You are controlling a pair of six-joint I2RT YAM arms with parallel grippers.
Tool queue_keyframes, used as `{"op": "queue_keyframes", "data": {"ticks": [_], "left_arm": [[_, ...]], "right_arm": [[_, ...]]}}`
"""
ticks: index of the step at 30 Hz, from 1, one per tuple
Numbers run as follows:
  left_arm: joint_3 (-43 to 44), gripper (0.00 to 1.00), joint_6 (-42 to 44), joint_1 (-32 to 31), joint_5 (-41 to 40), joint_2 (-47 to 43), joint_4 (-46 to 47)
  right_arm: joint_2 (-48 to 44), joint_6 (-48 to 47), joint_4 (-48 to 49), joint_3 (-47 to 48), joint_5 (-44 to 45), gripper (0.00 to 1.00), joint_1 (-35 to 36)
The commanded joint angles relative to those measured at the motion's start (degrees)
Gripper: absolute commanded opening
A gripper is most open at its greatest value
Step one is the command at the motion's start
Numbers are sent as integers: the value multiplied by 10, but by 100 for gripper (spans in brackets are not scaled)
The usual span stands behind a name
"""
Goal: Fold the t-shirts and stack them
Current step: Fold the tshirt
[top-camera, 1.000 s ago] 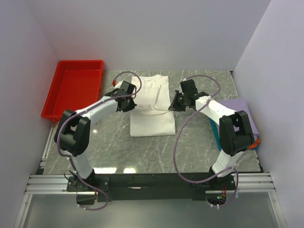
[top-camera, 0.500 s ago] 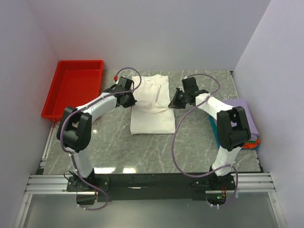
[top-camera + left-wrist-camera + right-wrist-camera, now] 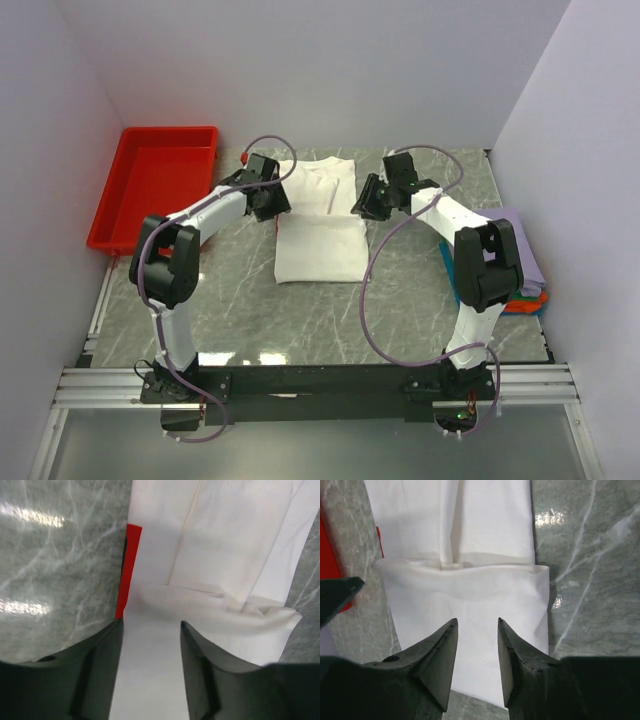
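Top external view, contents by size:
- Marble-pattern table (image 3: 240,300).
- Red tray (image 3: 150,190), far left, on the table's corner.
- White t-shirt (image 3: 318,235), mid-table between the two arms, folded into a long panel with its near end doubled over; a red print edge (image 3: 129,570) shows along one side.
- Stack of folded t-shirts (image 3: 528,250), right edge, lavender on top.
- Left gripper (image 3: 150,630): fingers spread over the white cloth, gripping nothing.
- Right gripper (image 3: 477,625): likewise spread, released.

White t-shirt (image 3: 318,225), folded lengthwise, flat at centre; lavender-topped t-shirt stack (image 3: 533,265), right edge
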Motion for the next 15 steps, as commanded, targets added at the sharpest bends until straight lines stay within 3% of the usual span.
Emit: {"op": "queue_keyframes", "data": {"ticks": [1, 3, 6, 9, 12, 15], "left_arm": [[37, 59, 22, 7, 3, -30, 0], [35, 64, 27, 7, -10, -48, -8], [5, 61, 10, 7, -9, -81, -2], [-49, 43, -15, -4, 9, -115, 26], [-91, 15, -35, -27, 36, -121, 60], [-98, 3, -45, -43, 78, -94, 85]], "right_arm": [[-25, -12, -6, 15, 28, 45, -4], [-44, -15, -1, -3, 37, 45, 4], [-63, -17, 19, -38, 44, 43, 17], [-62, -16, 28, -54, 45, 39, 35], [-46, -15, 31, -49, 49, 35, 57], [-18, -14, 27, -30, 49, 33, 68]]}}
